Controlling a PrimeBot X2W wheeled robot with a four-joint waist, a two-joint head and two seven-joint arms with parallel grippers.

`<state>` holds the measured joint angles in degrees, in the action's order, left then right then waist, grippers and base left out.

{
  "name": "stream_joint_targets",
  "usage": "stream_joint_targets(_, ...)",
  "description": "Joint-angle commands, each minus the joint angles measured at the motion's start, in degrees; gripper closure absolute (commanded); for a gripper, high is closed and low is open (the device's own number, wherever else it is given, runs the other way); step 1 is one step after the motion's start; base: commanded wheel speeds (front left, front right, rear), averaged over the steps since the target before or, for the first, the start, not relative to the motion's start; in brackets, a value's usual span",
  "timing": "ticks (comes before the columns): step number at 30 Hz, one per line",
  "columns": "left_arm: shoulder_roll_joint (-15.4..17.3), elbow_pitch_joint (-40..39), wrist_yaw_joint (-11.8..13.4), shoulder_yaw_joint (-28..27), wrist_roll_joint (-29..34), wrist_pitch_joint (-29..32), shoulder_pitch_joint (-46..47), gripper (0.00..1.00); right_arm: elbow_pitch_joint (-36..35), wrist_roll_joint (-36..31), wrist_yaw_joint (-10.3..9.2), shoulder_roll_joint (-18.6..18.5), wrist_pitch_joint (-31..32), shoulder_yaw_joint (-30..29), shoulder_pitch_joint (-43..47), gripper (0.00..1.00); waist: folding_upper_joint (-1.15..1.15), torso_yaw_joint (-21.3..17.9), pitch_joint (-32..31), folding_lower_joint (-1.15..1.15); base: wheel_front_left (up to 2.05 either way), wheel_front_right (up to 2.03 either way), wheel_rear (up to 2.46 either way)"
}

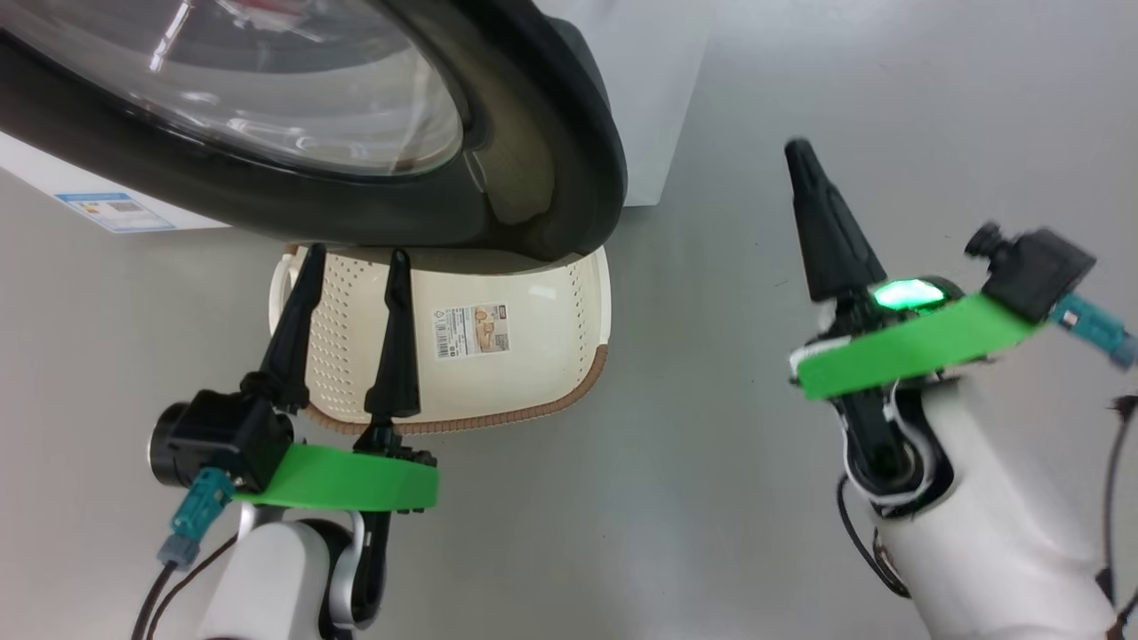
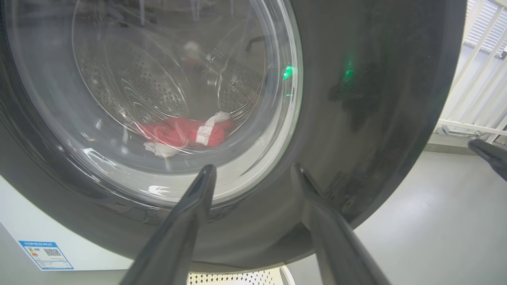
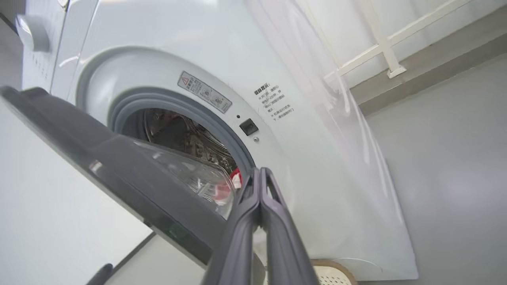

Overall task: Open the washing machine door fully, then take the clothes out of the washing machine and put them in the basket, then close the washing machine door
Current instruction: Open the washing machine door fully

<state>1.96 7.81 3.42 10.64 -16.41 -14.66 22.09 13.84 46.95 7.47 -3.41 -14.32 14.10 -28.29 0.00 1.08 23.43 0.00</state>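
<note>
Washing machine door stands ajar, not fully open: in the right wrist view it is swung off the front of the washing machine enough to expose the grey gasket and part of the steel drum. In the head view it overhangs the far end of the basket. Judged step: the first one, opening the door fully; no clothes are out yet. Left gripper is open and empty, its fingers spread above the basket and pointing at the door's lower rim, apparently just short of it. Right gripper is closed on nothing, fingers pressed together, well to the right of the door's free edge and above bare floor. Next move, as I read it: bring the closed right gripper in behind the free edge and sweep the door outward on its hinge, keeping the left arm out of the swing path. The door shows a wide glossy black rim, smudged and carrying green reflections, around a bulging clear glass bowl. Through the glass the clothes, red with white trim, lie in a low heap at the bottom of the drum. The basket sits on the floor in front of the machine, empty apart from a sticker on its bottom.
</note>
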Motion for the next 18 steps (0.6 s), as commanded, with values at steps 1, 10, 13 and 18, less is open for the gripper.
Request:
stream_joint_targets(1,0.9,-1.4,-0.4,-1.6,-0.5,-0.3,-0.1,0.0,-2.9,9.8,0.02,0.5,1.6,2.1,-2.3,1.0,0.0,0.2,0.2,0.0,0.0,0.0,0.0)
stream_joint_targets(10,0.9,-1.4,-0.4,-1.4,-0.7,-0.3,0.2,0.0,-5.3,39.3,0.02,0.3,15.2,0.2,-9.0,1.0,0.0,1.2,0.9,0.0,0.0,0.0,0.0)
stream_joint_targets(13,0.9,-1.3,-0.3,-1.2,-0.8,-0.3,0.3,0.0,-3.8,47.2,0.02,0.2,22.2,-1.0,-11.8,1.0,0.0,1.7,1.1,0.0,0.0,0.0,0.0)
stream_joint_targets(18,0.9,-1.2,-0.4,-0.7,-1.3,-0.3,0.5,0.0,0.4,55.8,0.02,-1.9,34.5,-1.3,-15.9,1.0,0.0,2.6,1.6,0.0,0.0,0.0,0.0)
